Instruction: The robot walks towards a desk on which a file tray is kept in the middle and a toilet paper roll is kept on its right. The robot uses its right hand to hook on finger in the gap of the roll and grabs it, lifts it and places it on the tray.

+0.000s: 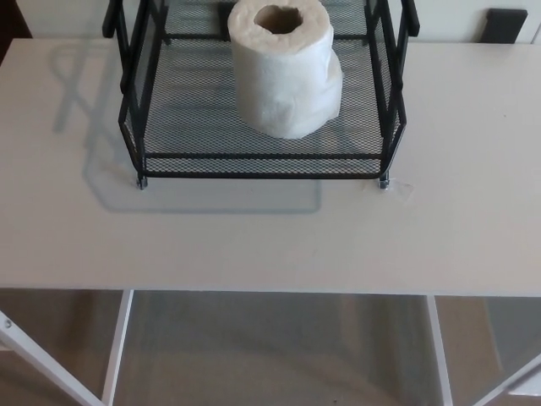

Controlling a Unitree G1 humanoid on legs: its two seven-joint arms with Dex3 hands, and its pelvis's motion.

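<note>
One desk [254, 245], white and flat, spans the view from 9 to 3 o'clock; its near edge runs straight across below the centre. At 6 o'clock, under that edge, the white frame [118, 347] and a grey-beige floor [270, 355] show.

At 10 o'clock a grey shadow [106, 127] of the tray lies on the desktop, spreading left of the tray and along its front.

At 12 o'clock stands the tray [262, 165], black wire mesh with raised side walls and a low front rail. Its far part is cut off by the top edge. The left foot [142, 181] and the right foot [384, 180] rest on the desktop under the front corners.

The roll [287, 76] stands upright on the mesh floor inside the tray, hollow core facing up. It sits a little towards 1 o'clock from the middle of the floor that shows, nearer the right wall than the left, touching neither. Its outer sheet bulges loosely at the lower right.

At 3 o'clock from the right foot, just beside it, a faint pale mark [402, 189] lies on the desktop.

At 2 o'clock a dark block [505, 25] shows beyond the desk's far edge; what it is cannot be told.

The left hand and the right hand are both out of view, so their state cannot be told.
</note>
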